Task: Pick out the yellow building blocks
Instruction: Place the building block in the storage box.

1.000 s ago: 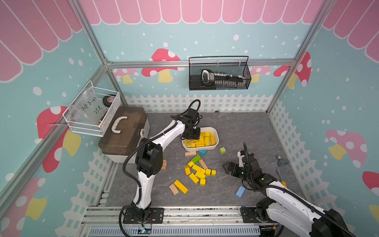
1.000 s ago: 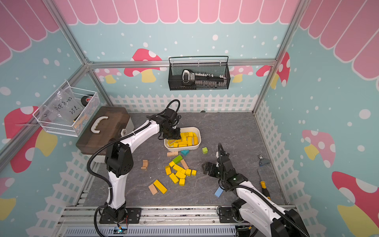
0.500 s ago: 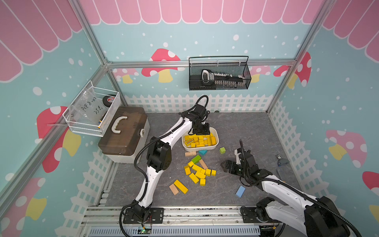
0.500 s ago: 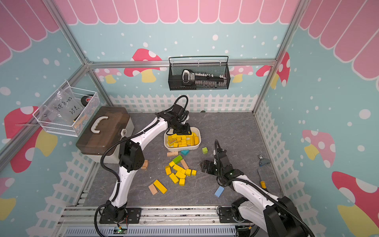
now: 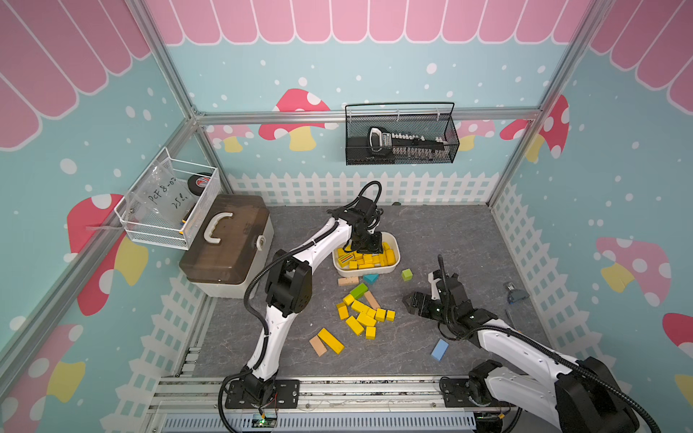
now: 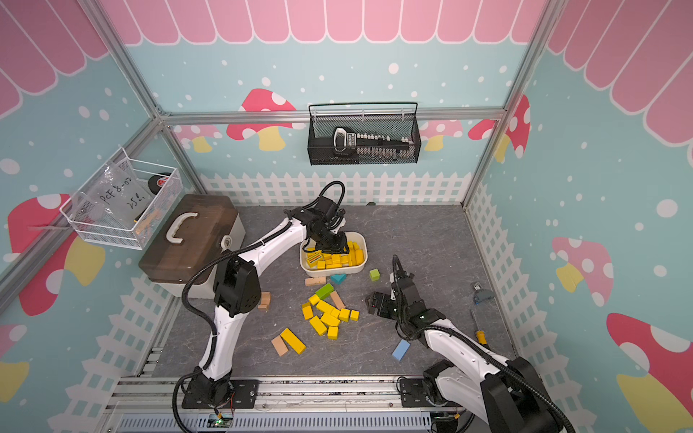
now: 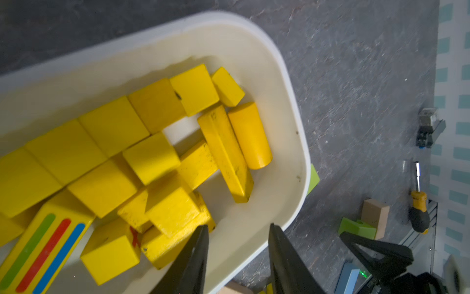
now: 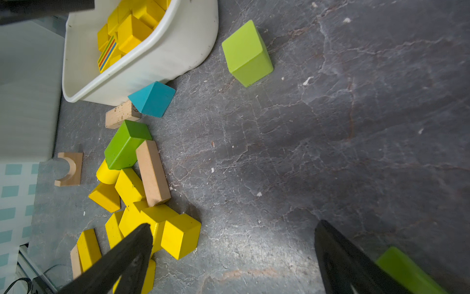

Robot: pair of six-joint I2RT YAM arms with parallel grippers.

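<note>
The left gripper (image 7: 238,229) hangs empty, jaws apart, over the white plastic tray (image 5: 366,270). The loose bright yellow wooden blocks (image 5: 362,313) lie on the floor (image 5: 450,232), nearer the right gripper (image 8: 232,227), to its left. Its jaws are spread wide.

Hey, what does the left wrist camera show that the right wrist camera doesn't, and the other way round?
Only the left wrist view shows a screwdriver with a yellow and black handle and a small grey metal part, both lying on the floor by the fence. Only the right wrist view shows a teal wedge block touching the tub's outside and a tan arch block. Both show the white tub holding yellow building blocks, including the striped block.
</note>
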